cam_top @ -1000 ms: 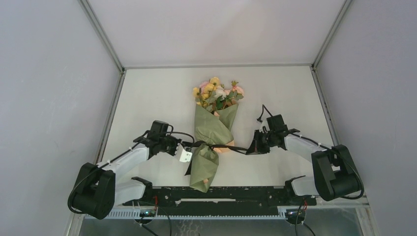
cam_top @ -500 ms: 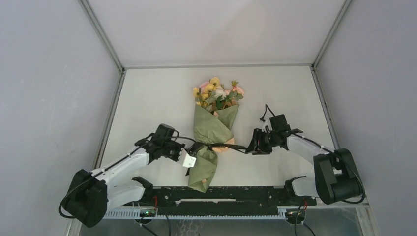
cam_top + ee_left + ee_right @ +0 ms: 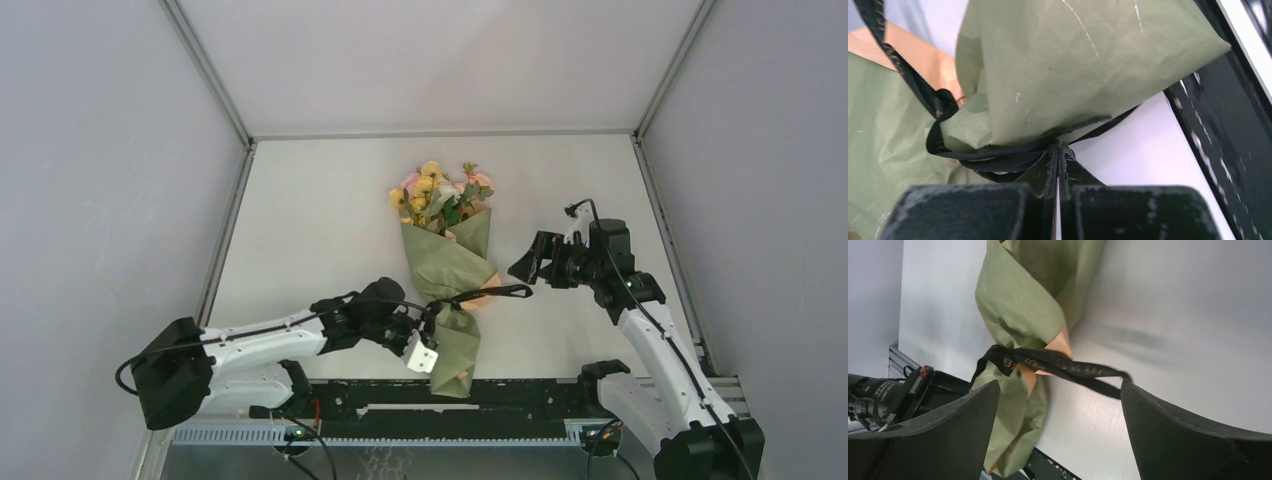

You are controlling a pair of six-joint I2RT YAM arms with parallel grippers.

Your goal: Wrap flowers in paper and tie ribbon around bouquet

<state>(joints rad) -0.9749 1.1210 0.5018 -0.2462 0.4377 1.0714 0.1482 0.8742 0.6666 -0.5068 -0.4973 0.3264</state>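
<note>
Pulled right gripper back toward the right of the frame and spread its fingers wide, empty, with the loose end of the ribbon left close by them. Slid left gripper to lower centre, fingers still pinched shut on the ribbon at the waist of the bouquet. Lies slanted mid-frame, flowers at upper centre, paper tail toward the bottom edge.

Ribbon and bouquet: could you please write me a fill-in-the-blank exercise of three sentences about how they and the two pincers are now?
1. The left pincer is ____ on the black ribbon.
2. The right pincer stands ____, its fingers wide apart.
3. The ribbon runs around the bouquet, which is wrapped in ____ paper.

Missing words: shut; open; green.
</note>
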